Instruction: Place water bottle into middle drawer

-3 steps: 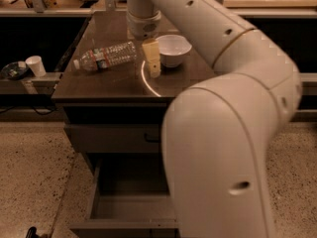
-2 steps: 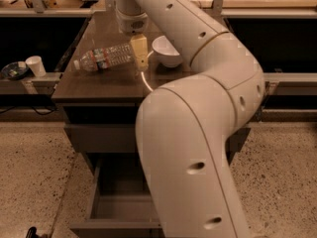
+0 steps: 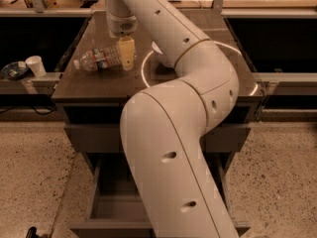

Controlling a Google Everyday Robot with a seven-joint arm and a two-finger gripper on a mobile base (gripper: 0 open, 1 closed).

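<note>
Nearest, the middle drawer (image 3: 111, 202) stands pulled out below the cabinet, partly hidden by the arm. Above it, on the dark tabletop (image 3: 99, 86), the water bottle (image 3: 100, 59) lies on its side, cap pointing left. The claw (image 3: 127, 53) hangs at the bottle's right end; whether it is apart or together cannot be told.
</note>
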